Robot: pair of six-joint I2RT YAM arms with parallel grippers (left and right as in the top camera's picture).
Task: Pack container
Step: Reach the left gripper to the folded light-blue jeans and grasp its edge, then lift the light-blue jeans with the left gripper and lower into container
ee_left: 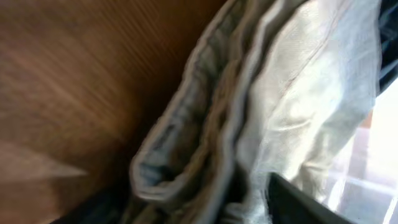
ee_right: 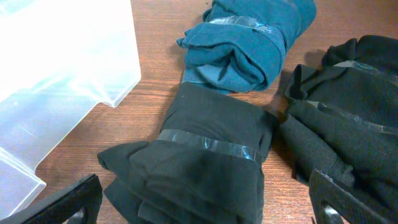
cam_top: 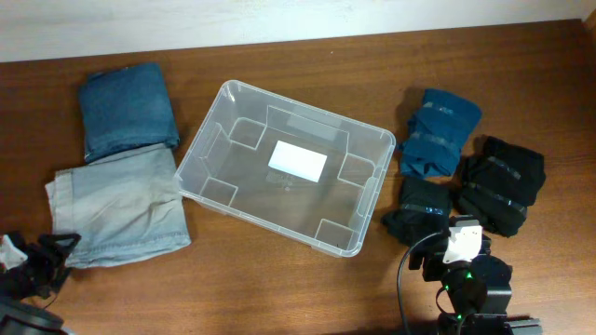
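Observation:
The clear container (cam_top: 307,110) sits mid-table with a white label (cam_top: 298,160) on its floor and nothing else inside; its corner shows in the right wrist view (ee_right: 68,56). My right gripper (cam_top: 454,249) is open, and its fingers straddle the near end of a taped black cloth bundle (ee_right: 205,155) in the right wrist view (ee_right: 205,202). My left gripper (cam_top: 42,262) is at the near left corner of the folded light grey trousers (cam_top: 121,205). In the blurred left wrist view its fingers (ee_left: 199,202) sit apart around the trousers' folded edge (ee_left: 249,106).
Folded blue jeans (cam_top: 126,110) lie behind the grey trousers. A teal taped bundle (cam_top: 440,130) and a larger black bundle (cam_top: 503,181) lie right of the container. The table's near edge is just behind both grippers.

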